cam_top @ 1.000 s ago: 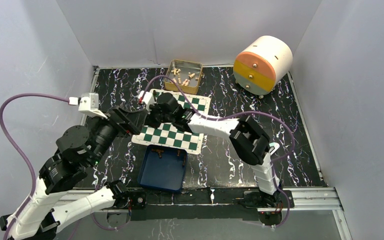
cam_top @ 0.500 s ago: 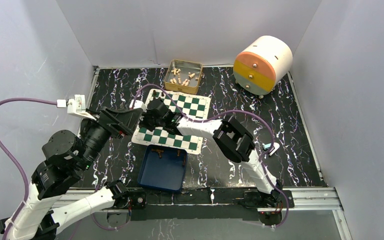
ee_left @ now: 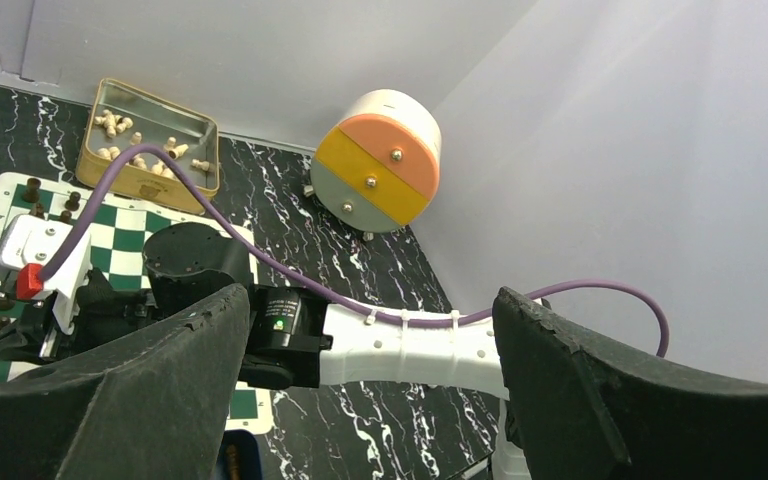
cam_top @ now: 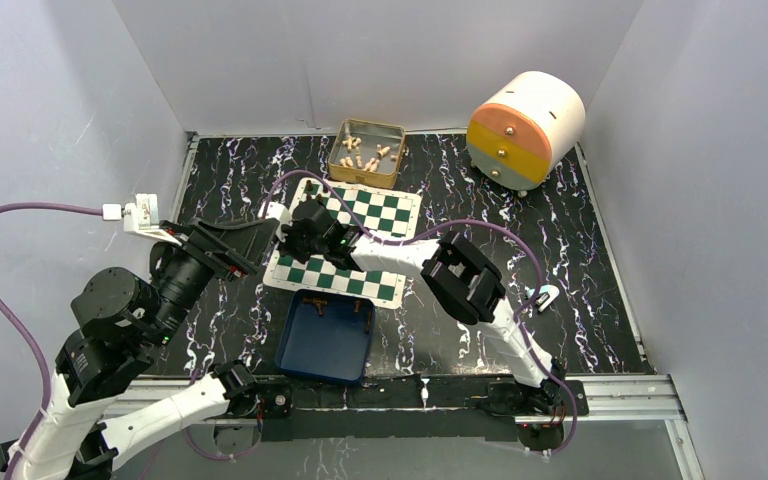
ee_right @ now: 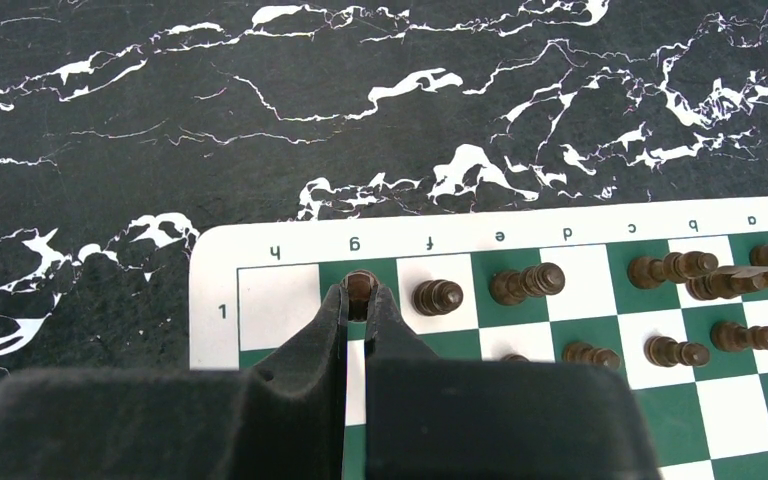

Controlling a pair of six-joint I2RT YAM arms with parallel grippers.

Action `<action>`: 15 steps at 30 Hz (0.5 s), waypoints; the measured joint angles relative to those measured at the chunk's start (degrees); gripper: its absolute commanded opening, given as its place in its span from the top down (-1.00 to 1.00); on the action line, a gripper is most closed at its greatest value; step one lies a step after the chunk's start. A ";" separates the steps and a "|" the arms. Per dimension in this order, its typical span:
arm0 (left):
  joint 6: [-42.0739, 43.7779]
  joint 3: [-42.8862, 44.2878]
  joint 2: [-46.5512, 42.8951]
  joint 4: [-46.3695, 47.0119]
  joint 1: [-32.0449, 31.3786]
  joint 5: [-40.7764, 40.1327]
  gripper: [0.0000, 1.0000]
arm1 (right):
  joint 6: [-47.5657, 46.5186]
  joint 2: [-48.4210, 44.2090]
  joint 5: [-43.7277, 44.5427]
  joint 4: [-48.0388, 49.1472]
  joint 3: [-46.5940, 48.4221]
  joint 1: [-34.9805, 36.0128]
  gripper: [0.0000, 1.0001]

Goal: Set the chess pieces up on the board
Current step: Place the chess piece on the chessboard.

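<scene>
**Q:** What was the state of the right hand [ee_right: 358, 300]?
**A:** It was closed on one chess piece [ee_right: 359, 283] at square g1 of the board [ee_right: 260, 250].
**Q:** And the left hand [ee_left: 367, 300]?
**A:** It was spread wide and empty, above the counter [ee_right: 460, 100] to the left of the board.

Gold tin [cam_top: 363, 181]: open, lying beyond the right claw [cam_top: 288, 238] and a little to its right.
Cream-white pieces [cam_top: 365, 158]: loose inside the gold tin.
Blue tray [cam_top: 325, 345]: rectangular, on the near side of the claw.
Drawer drum [cam_top: 525, 128]: white cylinder with orange, yellow and grey fronts, well apart to the claw's far right.
Surface [cam_top: 580, 260]: black with white veins.
</scene>
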 measured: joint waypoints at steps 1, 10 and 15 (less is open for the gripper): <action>-0.04 0.00 0.00 0.00 0.00 0.09 -0.77 | 0.07 0.04 -0.02 -0.07 0.11 0.00 0.91; -0.22 0.00 0.00 0.07 0.00 0.28 -0.76 | 0.46 1.49 0.00 -1.25 2.03 0.15 0.90; -0.20 0.00 0.00 0.17 0.00 0.28 -0.77 | 0.72 2.78 0.00 -2.14 2.29 0.33 0.89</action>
